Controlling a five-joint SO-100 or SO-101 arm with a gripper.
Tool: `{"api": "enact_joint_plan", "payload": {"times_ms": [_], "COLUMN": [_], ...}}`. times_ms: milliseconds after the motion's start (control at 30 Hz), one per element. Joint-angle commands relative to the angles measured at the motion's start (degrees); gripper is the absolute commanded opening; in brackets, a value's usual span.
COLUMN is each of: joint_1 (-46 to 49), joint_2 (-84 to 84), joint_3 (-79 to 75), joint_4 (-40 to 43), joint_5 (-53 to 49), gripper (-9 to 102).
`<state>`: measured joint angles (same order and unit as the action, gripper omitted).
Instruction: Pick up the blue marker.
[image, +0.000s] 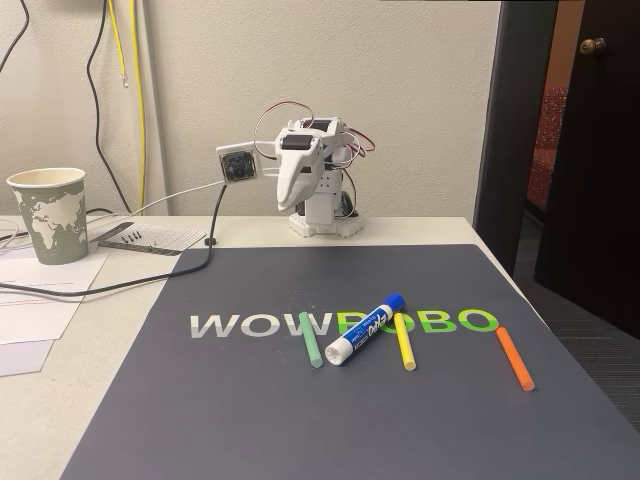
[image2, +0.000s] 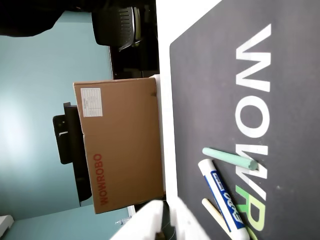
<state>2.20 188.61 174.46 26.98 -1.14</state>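
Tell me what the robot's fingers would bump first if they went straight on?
Probably the bare table right by its base, though depth is hard to judge. The fingers point steeply down, well short of the mat and marker.

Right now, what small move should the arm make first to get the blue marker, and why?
Probably unfold and reach forward over the mat: the gripper sits folded back at the base, while the blue marker lies untouched between the green stick and yellow stick.
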Motion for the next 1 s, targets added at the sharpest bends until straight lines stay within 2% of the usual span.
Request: {"api": "enact_joint_plan", "payload": {"times_ms": [0, 100, 233, 367, 567, 700, 800, 967], "joint_1": [-1.1, -2.9, -5.4, -7.6, -13.5, -15.7, -17.4, -18.7], "joint_2": [0.8, -12.7, -37.9, -53.5, -61.7, -69.8, -74.0, -76.9], "joint_3": [-2.4, -12.2, -39.6, -59.6, -63.3, -71.9, -76.6, -76.7], "joint_4": [-2.5, -2.5, 8.3, 16.5, 16.4, 23.9, 28.3, 27.7], "joint_5": [-2.4, -6.0, -8.8, -13.8, -27.9, -35.2, -39.0, -42.6], "gripper": [0, 0, 0, 0, 1, 4, 5, 5]}}
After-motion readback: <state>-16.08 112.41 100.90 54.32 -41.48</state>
